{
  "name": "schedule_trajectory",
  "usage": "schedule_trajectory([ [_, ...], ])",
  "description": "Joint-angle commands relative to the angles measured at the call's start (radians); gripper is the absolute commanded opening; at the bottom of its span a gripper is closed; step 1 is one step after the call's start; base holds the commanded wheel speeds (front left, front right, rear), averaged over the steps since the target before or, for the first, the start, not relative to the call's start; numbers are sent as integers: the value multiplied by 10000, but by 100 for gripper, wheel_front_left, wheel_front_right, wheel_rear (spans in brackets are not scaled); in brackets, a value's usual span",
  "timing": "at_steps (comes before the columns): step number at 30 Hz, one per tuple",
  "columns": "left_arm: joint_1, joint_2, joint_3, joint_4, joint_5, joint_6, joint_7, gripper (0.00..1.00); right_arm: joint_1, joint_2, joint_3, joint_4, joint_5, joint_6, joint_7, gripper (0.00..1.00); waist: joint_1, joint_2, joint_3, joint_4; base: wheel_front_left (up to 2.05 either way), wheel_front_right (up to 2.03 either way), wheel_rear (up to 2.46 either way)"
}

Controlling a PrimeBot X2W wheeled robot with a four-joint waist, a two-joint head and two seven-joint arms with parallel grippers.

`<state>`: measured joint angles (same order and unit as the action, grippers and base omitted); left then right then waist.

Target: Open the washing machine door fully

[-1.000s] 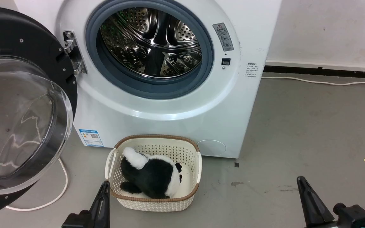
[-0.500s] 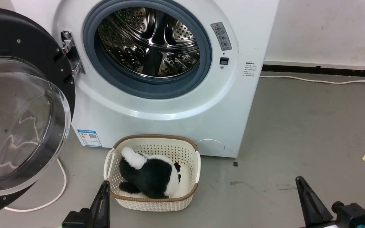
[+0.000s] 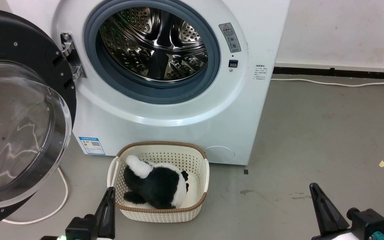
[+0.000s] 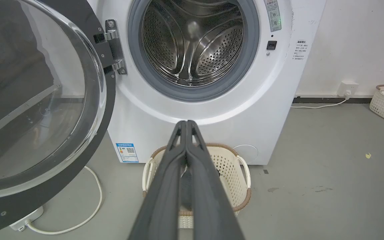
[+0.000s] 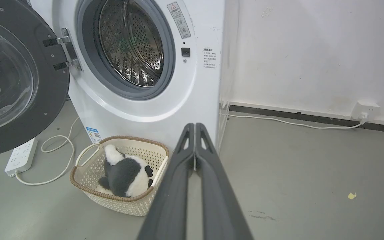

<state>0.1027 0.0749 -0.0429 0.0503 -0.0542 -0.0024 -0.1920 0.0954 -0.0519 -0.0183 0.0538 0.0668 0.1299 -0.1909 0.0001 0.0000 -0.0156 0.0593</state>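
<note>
So the washing machine door [image 3: 15,133] was swung way out to the left of the washing machine [image 3: 165,110], hanging on its hinge [image 3: 72,56], glass bowl facing the robot, drum wide open. Looked pretty much done to me.

Both pincers were clenched tight on nothing. The left pincer [image 3: 111,191] sat low by the near-left corner of the basket [image 3: 160,213], and the right pincer [image 3: 314,191] was well off over bare floor.

What could go sideways: one more nudge from the left arm could clip that bulging glass or knock the basket with the plush panda [image 3: 158,186] in it. And with nothing holding it, the door might drift back.
</note>
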Motion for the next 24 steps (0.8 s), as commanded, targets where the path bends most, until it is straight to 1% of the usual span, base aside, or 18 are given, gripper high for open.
schedule_trajectory([
  [1,-136,-47,59,-69,84,7,83,0,-144,5,21,-68,-89,2,65,0,0,0,3,-11,0,0,0],
  [24,-364,-98,154,-180,201,11,553,0,-351,8,63,-188,-237,4,537,0,0,0,42,-160,0,0,0],
])
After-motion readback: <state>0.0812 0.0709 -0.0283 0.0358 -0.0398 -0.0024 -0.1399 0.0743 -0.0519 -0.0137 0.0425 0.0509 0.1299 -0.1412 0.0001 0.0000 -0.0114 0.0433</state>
